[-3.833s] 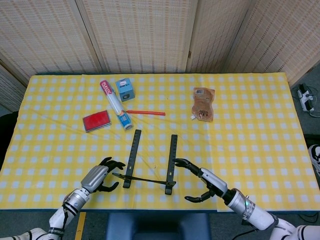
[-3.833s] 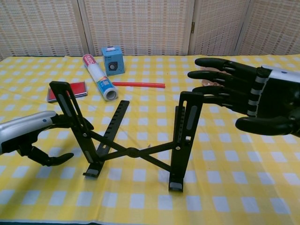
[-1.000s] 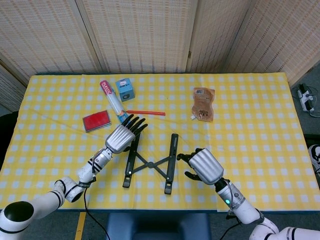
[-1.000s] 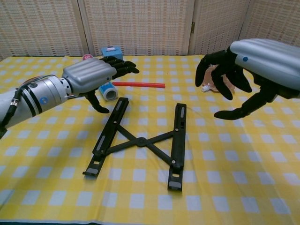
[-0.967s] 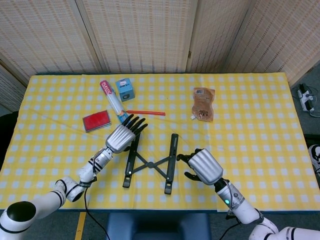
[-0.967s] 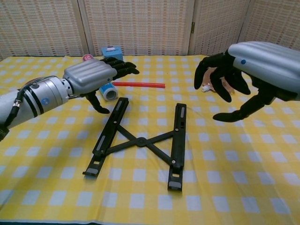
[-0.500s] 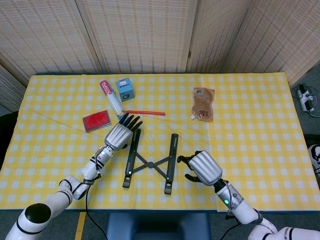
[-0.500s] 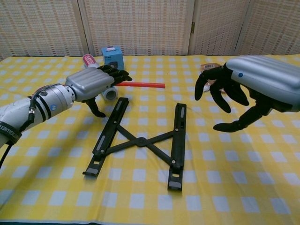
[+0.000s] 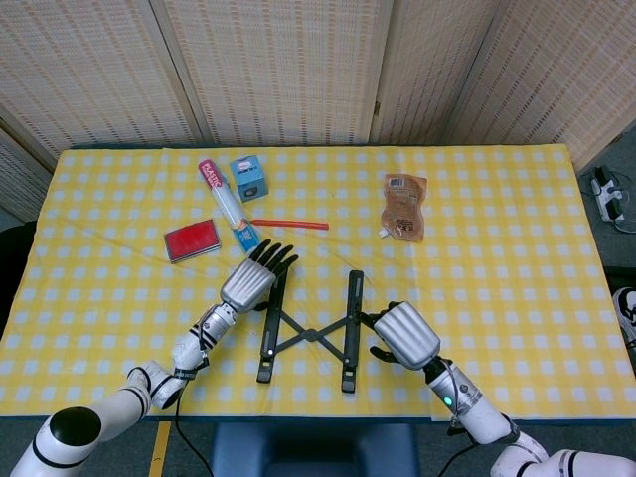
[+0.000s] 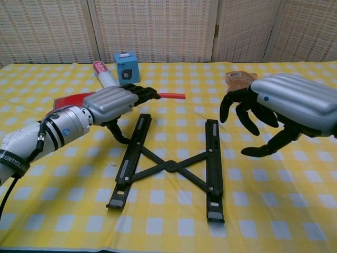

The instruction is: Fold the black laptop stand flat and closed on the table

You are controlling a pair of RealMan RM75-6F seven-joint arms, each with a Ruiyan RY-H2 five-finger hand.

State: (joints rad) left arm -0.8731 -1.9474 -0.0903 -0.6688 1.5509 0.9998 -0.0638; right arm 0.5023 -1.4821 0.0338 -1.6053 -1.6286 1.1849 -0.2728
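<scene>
The black laptop stand (image 9: 309, 334) lies flat on the yellow checked tablecloth, its two rails spread apart and joined by crossed bars (image 10: 171, 166). My left hand (image 10: 113, 103) hovers over the far end of the left rail (image 10: 131, 153), fingers stretched out and thumb hanging down beside the rail; I cannot tell if it touches. My right hand (image 10: 279, 108) is just right of the right rail (image 10: 213, 163), fingers curved downward and apart, holding nothing. In the head view the left hand (image 9: 256, 280) and right hand (image 9: 405, 335) flank the stand.
Behind the stand lie a red straw (image 9: 290, 225), a white tube (image 9: 229, 209), a blue box (image 9: 249, 178) and a red case (image 9: 192, 239). A brown pouch (image 9: 403, 205) lies at the back right. The table's front edge (image 9: 328, 417) is close to the stand.
The stand went from propped up to lying flat. In the last half second it slid right and slightly toward me, with my left hand following it. The right hand sank lower.
</scene>
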